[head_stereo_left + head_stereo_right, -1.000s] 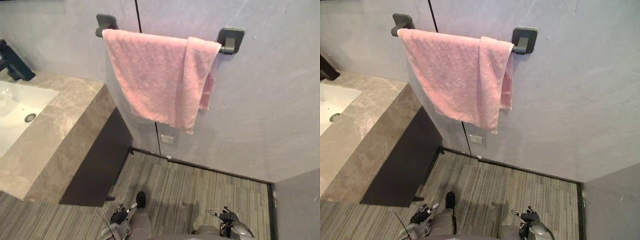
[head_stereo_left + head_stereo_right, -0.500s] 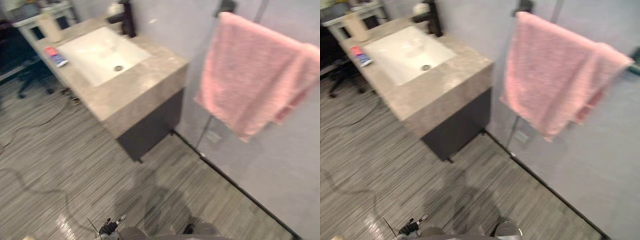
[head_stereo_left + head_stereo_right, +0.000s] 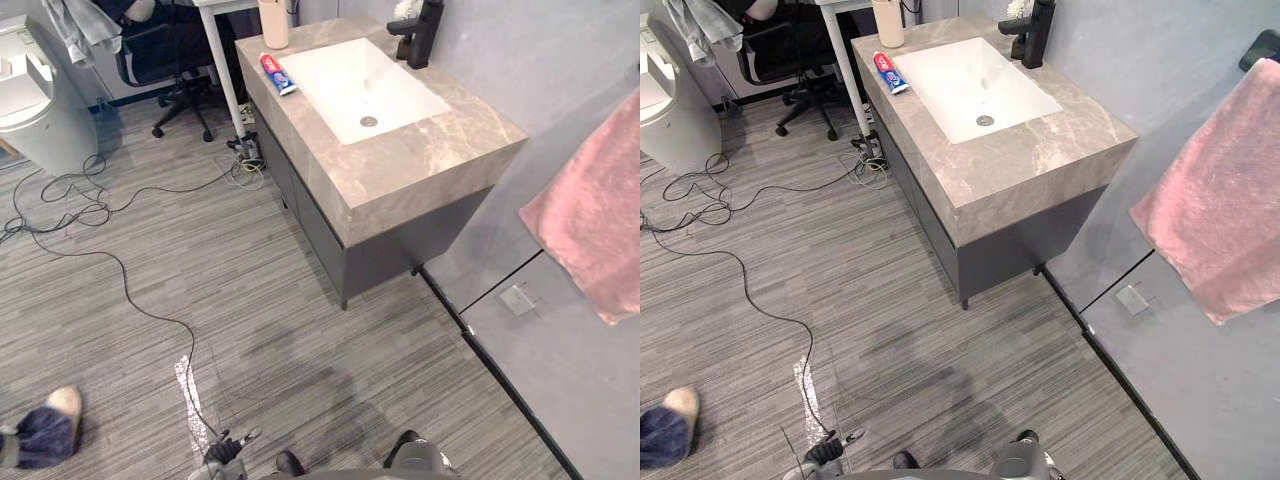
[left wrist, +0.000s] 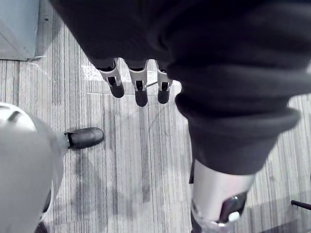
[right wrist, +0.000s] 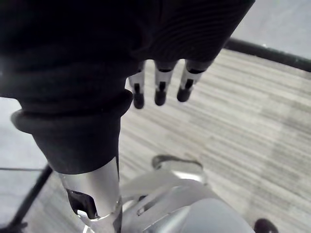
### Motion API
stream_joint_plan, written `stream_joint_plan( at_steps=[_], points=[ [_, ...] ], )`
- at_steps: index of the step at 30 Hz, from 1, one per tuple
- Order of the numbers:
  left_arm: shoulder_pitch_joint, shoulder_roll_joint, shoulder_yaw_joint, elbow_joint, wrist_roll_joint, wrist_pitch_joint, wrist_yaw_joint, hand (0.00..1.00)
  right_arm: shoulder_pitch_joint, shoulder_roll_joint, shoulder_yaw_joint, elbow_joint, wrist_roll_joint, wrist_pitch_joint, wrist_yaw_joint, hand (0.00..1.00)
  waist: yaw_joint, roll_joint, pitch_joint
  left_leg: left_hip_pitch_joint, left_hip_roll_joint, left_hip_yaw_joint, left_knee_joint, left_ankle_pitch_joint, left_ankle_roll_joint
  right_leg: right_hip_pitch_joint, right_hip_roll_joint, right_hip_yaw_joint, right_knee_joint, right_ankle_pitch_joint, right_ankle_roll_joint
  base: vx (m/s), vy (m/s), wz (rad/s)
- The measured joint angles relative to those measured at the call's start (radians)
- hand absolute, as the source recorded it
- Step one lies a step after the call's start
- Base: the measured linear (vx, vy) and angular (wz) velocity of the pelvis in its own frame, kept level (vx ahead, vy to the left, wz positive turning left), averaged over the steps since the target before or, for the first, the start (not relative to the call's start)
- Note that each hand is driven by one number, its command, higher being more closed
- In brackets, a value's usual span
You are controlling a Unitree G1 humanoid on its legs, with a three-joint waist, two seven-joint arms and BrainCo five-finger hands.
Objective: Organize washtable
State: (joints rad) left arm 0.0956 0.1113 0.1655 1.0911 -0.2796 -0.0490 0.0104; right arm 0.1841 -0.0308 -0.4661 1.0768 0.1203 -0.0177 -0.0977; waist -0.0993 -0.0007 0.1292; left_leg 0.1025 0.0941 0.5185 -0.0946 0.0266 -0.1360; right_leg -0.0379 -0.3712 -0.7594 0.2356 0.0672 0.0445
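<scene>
Washtable (image 3: 420,160): a stone-topped cabinet with a dark front, standing against the grey wall, far across the floor from both hands.
Sink (image 3: 330,65): a white basin set into the top, its drain towards the near end.
Faucet (image 3: 418,30): black, at the wall side of the basin, with something white just behind it that I cannot make out.
Toothpaste tube (image 3: 278,74): lies flat on the stone, just beside the basin's far corner.
Beige cup (image 3: 272,22): upright at the far corner of the top, near the tube.
Pink towel (image 3: 1220,210): hangs on the wall, just past the cabinet's near end.
Wall socket (image 3: 517,299): low on the wall below the towel.
Left hand (image 4: 141,92): hangs low over the striped floor, fingers straight and loose, nothing in them.
Right hand (image 5: 159,90): also down by the floor, fingers straight, holding nothing.
Beside the far end: a white table leg (image 3: 225,70), a bundle of cables (image 3: 248,160) at its foot, a black office chair (image 3: 165,60).
Far left: a white bin-like unit (image 3: 30,100).
Near left: a person's foot (image 3: 45,425) on the floor.
</scene>
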Motion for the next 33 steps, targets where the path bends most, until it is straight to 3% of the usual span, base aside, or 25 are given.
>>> stream_joint_plan(
  at_steps=[2,3,4,5,9,11,13,14,16,20,22,23,27,33],
  points=[
    [0.001,-0.025,0.000,0.005,0.027,-0.004,0.016,0.00,0.000,-0.019,0.007,-0.001,-0.031,0.004,0.001,0.00,0.001,0.008,0.001,0.002,-0.008,-0.024,0.001,-0.006,0.036,-0.004,0.005,0.097,0.038,0.001,-0.002,-0.07,-0.008,0.33],
    [0.003,-0.029,-0.001,0.006,0.039,-0.005,0.018,0.00,-0.003,-0.019,0.016,-0.002,-0.034,0.004,-0.001,0.00,0.004,0.005,0.002,0.007,-0.007,-0.053,0.002,-0.014,0.069,-0.018,0.021,0.235,0.066,-0.002,-0.002,-0.02,0.033,0.47],
    [0.007,-0.027,-0.001,0.006,0.050,-0.005,0.021,0.00,-0.006,-0.010,0.023,-0.005,-0.034,0.003,-0.007,0.00,0.003,0.011,0.005,0.001,0.003,-0.071,0.002,-0.012,0.076,-0.036,0.047,0.349,0.090,-0.025,-0.016,-0.04,-0.039,0.70],
    [0.008,-0.022,-0.001,0.006,0.059,-0.005,0.024,0.00,-0.006,0.003,0.046,-0.005,-0.034,0.003,-0.008,0.00,0.000,-0.002,-0.001,-0.008,0.020,-0.108,0.001,-0.009,0.083,-0.052,0.111,0.474,0.118,-0.085,-0.020,-0.01,-0.107,0.62],
    [0.009,-0.015,0.029,0.005,0.102,-0.005,0.035,0.00,-0.021,0.003,0.110,-0.005,-0.042,-0.016,-0.012,0.00,0.002,-0.011,0.001,-0.045,0.037,-0.173,0.002,0.036,0.065,-0.045,0.187,0.593,0.093,-0.135,-0.030,-0.02,-0.135,0.40],
    [0.006,-0.015,0.040,0.007,0.123,-0.006,0.037,0.00,-0.022,0.001,0.137,-0.011,-0.064,-0.023,-0.014,0.00,0.002,-0.028,-0.006,-0.063,0.038,-0.196,0.002,0.052,0.052,-0.008,0.208,0.652,0.013,-0.187,-0.086,-0.02,-0.151,0.33],
    [-0.005,-0.020,0.045,0.009,0.138,-0.007,0.038,0.00,-0.024,0.003,0.168,-0.023,-0.088,-0.031,-0.014,0.00,0.003,-0.036,0.003,-0.078,0.038,-0.210,0.000,0.070,0.043,0.016,0.213,0.679,-0.049,-0.218,-0.051,-0.04,-0.160,0.23],
    [-0.006,-0.029,0.054,0.009,0.140,-0.008,0.039,0.00,-0.026,0.001,0.173,-0.024,-0.096,-0.037,-0.015,0.00,0.003,-0.037,0.004,-0.084,0.042,-0.212,-0.003,0.079,0.038,0.020,0.214,0.686,-0.067,-0.221,0.009,-0.07,-0.162,0.03],
    [-0.005,-0.049,0.080,0.010,0.146,-0.006,0.048,0.00,-0.026,-0.015,0.199,-0.023,-0.106,-0.043,-0.016,0.00,0.003,-0.031,0.003,-0.085,0.061,-0.213,-0.008,0.083,0.036,0.018,0.233,0.691,-0.080,-0.213,0.034,-0.08,-0.149,-0.08],
    [-0.013,-0.049,0.065,0.019,0.202,-0.014,0.055,0.00,-0.027,-0.019,0.214,-0.022,-0.116,-0.049,-0.017,0.00,0.003,-0.029,0.001,-0.086,0.067,-0.214,-0.008,0.082,0.035,0.020,0.242,0.705,-0.096,-0.206,0.046,-0.03,-0.045,-0.09],
    [-0.022,-0.046,0.058,0.020,0.246,-0.016,0.057,0.00,-0.028,-0.016,0.240,-0.021,-0.121,-0.051,-0.030,0.00,0.003,-0.037,-0.003,-0.088,0.061,-0.213,-0.008,0.082,0.035,0.024,0.236,0.706,-0.107,-0.197,0.052,0.01,0.016,0.01],
    [-0.028,-0.041,0.058,0.024,0.254,-0.016,0.056,0.00,-0.029,-0.016,0.247,-0.016,-0.128,-0.051,-0.032,0.00,0.005,-0.054,-0.003,-0.089,0.060,-0.213,-0.008,0.082,0.035,0.035,0.236,0.705,-0.119,-0.191,0.052,0.04,0.030,0.02],
    [-0.030,-0.020,0.061,0.031,0.253,-0.016,0.056,0.00,-0.032,0.001,0.252,0.002,-0.130,-0.051,-0.032,0.00,0.006,-0.085,-0.012,-0.089,0.057,-0.215,-0.009,0.082,0.034,0.047,0.235,0.704,-0.136,-0.184,0.047,0.02,0.005,0.02],
    [-0.030,-0.021,0.108,0.031,0.199,-0.016,0.055,0.00,-0.034,0.004,0.247,0.031,-0.128,-0.049,-0.031,0.00,0.027,-0.094,-0.011,-0.088,0.048,-0.222,-0.009,0.082,0.035,0.053,0.227,0.699,-0.136,-0.190,0.038,-0.01,0.014,0.06]
  ],
)
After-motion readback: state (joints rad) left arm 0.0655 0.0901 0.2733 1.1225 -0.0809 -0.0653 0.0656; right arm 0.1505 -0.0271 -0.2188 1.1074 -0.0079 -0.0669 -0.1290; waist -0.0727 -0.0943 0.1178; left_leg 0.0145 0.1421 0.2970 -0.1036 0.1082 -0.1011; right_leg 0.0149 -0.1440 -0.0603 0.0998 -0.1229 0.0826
